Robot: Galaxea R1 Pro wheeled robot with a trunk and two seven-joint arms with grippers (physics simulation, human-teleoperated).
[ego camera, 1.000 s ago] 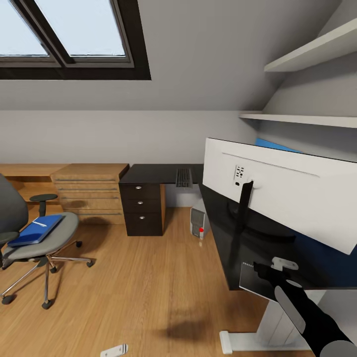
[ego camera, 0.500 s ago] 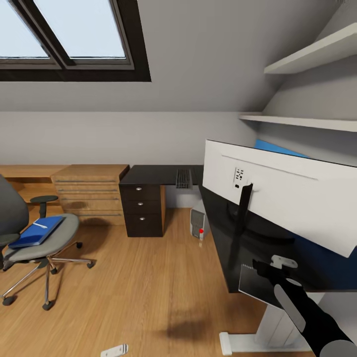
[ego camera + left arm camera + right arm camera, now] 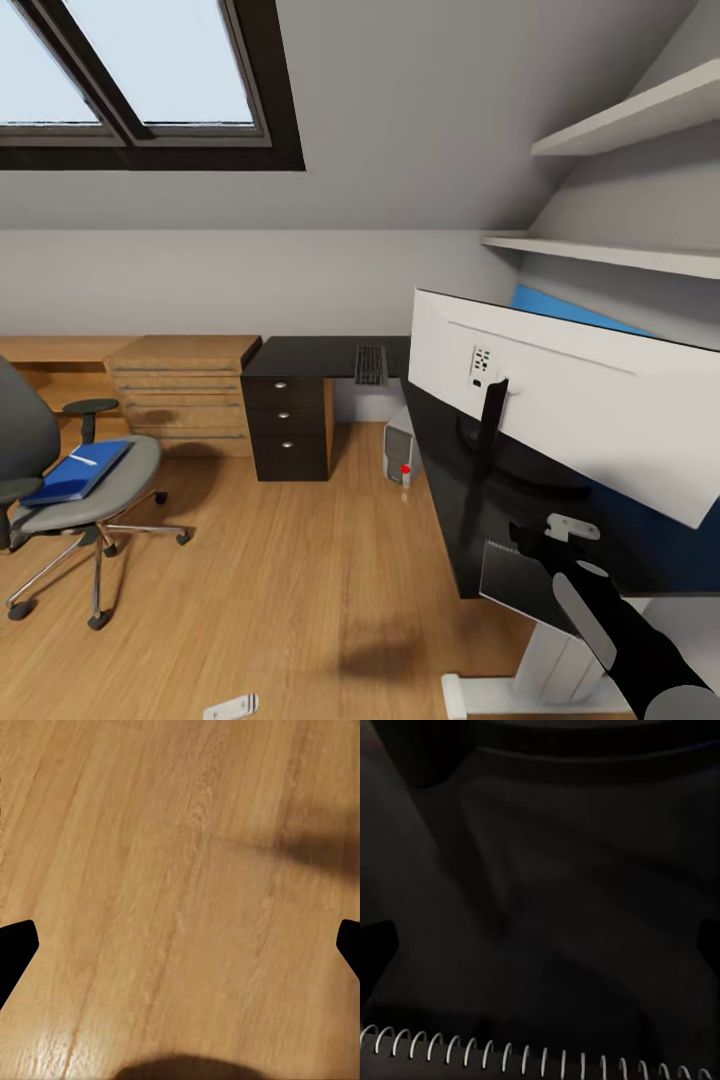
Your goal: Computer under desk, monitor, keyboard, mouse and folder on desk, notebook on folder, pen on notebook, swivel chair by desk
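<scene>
The swivel chair stands at the left, apart from the desk. On its seat lies the blue folder with the white pen on top. The monitor stands on the desk's near wing, white back toward me. At the far end of the desk lies the keyboard, and the computer is on the floor below. My right gripper is open over the spiral notebook, which overhangs the desk's edge. My left gripper hangs open above bare floor. The mouse is out of view.
A light wooden drawer chest and a dark drawer unit stand against the far wall. Wall shelves run above the monitor. A small white piece shows low over the wooden floor. A red-capped item stands by the computer.
The whole picture has shifted a little, so the camera moved. My right gripper stays at the notebook by the desk's edge, and nothing else has moved.
</scene>
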